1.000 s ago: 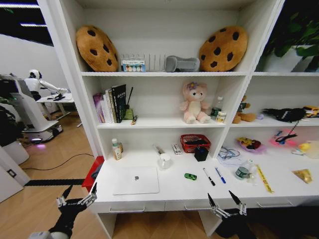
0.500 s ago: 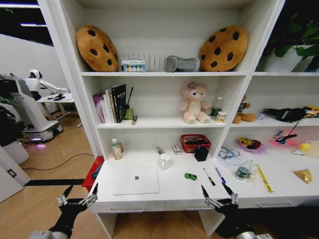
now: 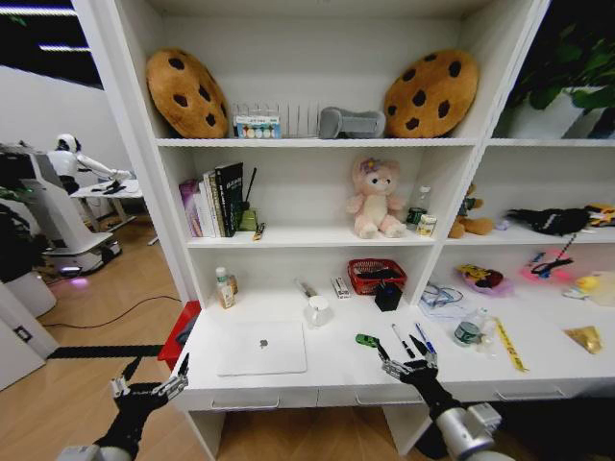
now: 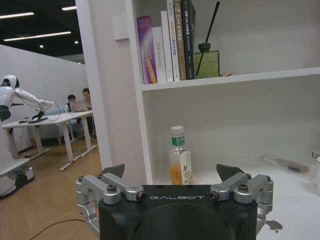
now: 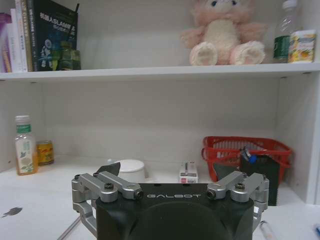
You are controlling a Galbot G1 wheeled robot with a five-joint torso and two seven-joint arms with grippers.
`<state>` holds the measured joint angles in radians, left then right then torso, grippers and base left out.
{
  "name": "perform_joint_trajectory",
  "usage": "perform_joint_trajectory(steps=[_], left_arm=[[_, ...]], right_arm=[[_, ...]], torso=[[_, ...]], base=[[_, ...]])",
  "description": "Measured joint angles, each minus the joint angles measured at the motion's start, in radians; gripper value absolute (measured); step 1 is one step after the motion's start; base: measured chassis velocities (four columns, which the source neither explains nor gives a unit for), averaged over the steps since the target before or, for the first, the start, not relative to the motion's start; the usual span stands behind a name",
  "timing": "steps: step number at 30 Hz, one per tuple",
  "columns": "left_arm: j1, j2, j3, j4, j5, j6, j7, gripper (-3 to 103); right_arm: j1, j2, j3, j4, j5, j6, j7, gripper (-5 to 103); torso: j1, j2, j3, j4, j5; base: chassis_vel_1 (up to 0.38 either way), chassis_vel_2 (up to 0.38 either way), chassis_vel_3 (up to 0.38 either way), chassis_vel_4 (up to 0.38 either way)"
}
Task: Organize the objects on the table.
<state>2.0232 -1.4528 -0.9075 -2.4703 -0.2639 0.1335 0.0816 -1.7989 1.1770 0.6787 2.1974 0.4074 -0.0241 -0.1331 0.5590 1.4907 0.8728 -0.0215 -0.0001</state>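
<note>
White shelving (image 3: 307, 142), wood floor (image 3: 58, 403) — possibly ceiling strip lights (image 4: 37, 36) beyond.

- The right end effector (image 3: 404, 353) is raised on its arm over the front part of the table (image 3: 336, 370), fingers spread wide apart and holding nothing.
- Its silver wrist joint sits low, just in front of the table's edge, with the arm angled up and forward.
- The left end effector (image 3: 147, 376) hangs off the table's left front corner, fingers spread and empty, on a black forearm rising from below.
</note>
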Motion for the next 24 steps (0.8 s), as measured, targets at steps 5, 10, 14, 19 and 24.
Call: perform_joint_trajectory(steps=[5,10,14,19,24], left_arm=[[0.0,0.0,0.0,0.0,-0.001,0.0,0.0,100],[0.0,0.001,0.0,0.001,-0.001,0.0,0.0,100],[0.0,0.001,0.0,0.001,-0.001,0.0,0.0,100],[0.0,0.001,0.0,0.001,-0.001,0.0,0.0,100],[0.0,0.001,0.0,0.001,-0.001,0.0,0.0,100]], right_arm=[[0.019,0.013,-0.055,-0.037,-0.037,0.001,-0.001,100],[-0.007,0.035,-0.016,-0.053,-0.065,0.003,0.0,100],[-0.029,-0.015,0.082,-0.129,-0.062,0.022,-0.184,100],[0.094,-0.175,0.198,-0.329,-0.006,0.099,-0.65,100],[0.135,-0.218,0.213,-0.404,0.049,0.157,-0.568,100]], torso=[[0.0,0.0,0.0,0.0,0.0002],[0.0,0.0,0.0,-0.0003,0.0],[0.0,0.0,0.0,-0.0007,0.0003],[0.0,0.0,0.0,0.0008,0.0006],[0.0,0.0,0.0,0.0,0.0004]], base=[[0.0,0.0,0.0,0.0],[0.0,0.0,0.0,0.0],[0.0,0.0,0.0,0.0],[0.0,0.0,0.0,0.0],[0.0,0.0,0.0,0.0]])
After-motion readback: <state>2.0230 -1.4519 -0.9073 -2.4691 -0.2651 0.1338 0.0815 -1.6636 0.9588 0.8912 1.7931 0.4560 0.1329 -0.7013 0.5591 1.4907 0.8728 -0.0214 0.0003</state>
